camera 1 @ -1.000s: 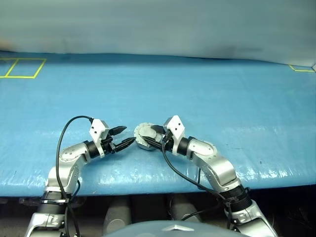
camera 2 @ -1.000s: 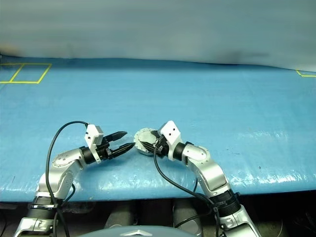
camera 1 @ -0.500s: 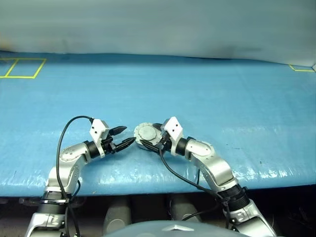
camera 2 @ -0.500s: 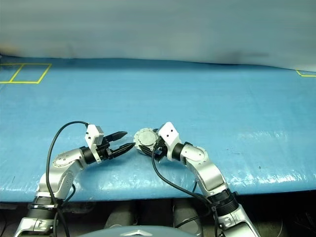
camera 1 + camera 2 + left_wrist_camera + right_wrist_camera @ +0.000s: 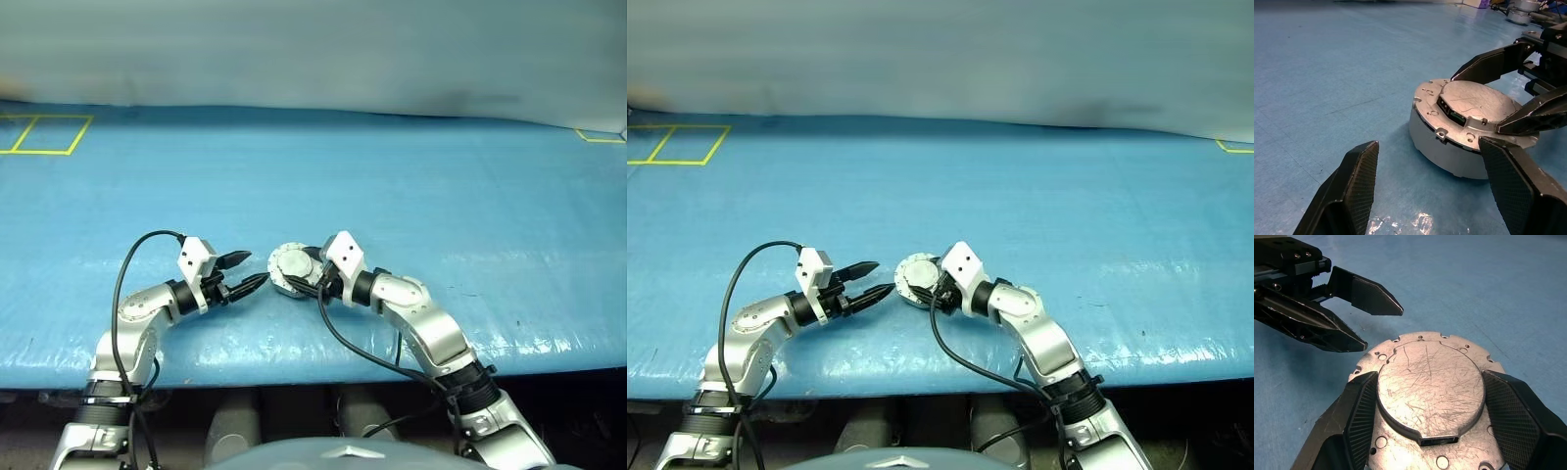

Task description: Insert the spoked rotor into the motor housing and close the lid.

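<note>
The right hand (image 5: 299, 273) grips the lidded motor housing (image 5: 1430, 396) between its fingers; the left hand (image 5: 253, 271) hangs open beside it.

Both head eyes are looking forward and down from well above the blue sheeted table (image 5: 411, 176). Each wrist camera is peering close and low at the round grey scratched metal puck (image 5: 1430, 391), shared by all views.
</note>
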`<state>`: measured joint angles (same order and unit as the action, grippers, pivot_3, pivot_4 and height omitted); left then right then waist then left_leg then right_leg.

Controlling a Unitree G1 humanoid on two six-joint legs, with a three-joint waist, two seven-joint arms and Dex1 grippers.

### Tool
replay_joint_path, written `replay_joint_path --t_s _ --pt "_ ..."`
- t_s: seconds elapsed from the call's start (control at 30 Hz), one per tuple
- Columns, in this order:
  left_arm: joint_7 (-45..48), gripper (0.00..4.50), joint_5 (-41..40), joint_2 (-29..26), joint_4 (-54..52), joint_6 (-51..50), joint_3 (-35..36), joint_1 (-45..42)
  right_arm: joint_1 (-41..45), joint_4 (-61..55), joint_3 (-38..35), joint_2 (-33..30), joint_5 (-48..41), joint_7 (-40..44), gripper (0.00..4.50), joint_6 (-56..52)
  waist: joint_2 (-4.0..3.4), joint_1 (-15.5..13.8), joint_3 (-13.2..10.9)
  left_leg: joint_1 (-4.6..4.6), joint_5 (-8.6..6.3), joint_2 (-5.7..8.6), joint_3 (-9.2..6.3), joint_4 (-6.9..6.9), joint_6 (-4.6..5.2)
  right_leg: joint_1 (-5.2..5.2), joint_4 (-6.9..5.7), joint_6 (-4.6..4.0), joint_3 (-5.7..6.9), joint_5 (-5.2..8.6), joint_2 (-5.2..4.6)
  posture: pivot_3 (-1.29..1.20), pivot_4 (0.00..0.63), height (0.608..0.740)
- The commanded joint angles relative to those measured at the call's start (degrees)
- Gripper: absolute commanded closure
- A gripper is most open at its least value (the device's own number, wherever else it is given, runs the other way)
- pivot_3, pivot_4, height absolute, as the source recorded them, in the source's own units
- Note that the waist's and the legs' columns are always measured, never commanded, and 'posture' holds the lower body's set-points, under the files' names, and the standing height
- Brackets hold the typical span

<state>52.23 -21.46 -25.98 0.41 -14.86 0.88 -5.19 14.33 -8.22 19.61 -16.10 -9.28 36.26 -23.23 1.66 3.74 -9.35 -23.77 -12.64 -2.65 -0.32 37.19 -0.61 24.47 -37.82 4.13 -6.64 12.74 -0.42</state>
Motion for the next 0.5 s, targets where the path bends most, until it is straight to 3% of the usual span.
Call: replay_joint_path --t_s 0.03,0.5 --pt "0.2 0.99 -0.9 0.0 -1.7 0.5 0.3 -0.3 1.5 -2.8 -1.4 -0.1 -0.6 0.6 1.47 0.6 0.00 0.0 0.0 0.00 0.00 0.00 0.00 0.00 0.00 0.00 0.00 0.00 0.00 0.00 0.00 0.00 0.150 0.740" --pt "-0.2 0.99 -1.3 0.0 -2.2 0.2 0.9 -0.2 1.1 2.6 0.0 0.2 0.8 1.5 1.47 1.7 0.00 0.1 0.0 0.03 0.00 0.00 0.00 0.00 0.00 -0.02 -0.01 0.00 0.00 0.00 0.00 0.00 0.150 0.740"
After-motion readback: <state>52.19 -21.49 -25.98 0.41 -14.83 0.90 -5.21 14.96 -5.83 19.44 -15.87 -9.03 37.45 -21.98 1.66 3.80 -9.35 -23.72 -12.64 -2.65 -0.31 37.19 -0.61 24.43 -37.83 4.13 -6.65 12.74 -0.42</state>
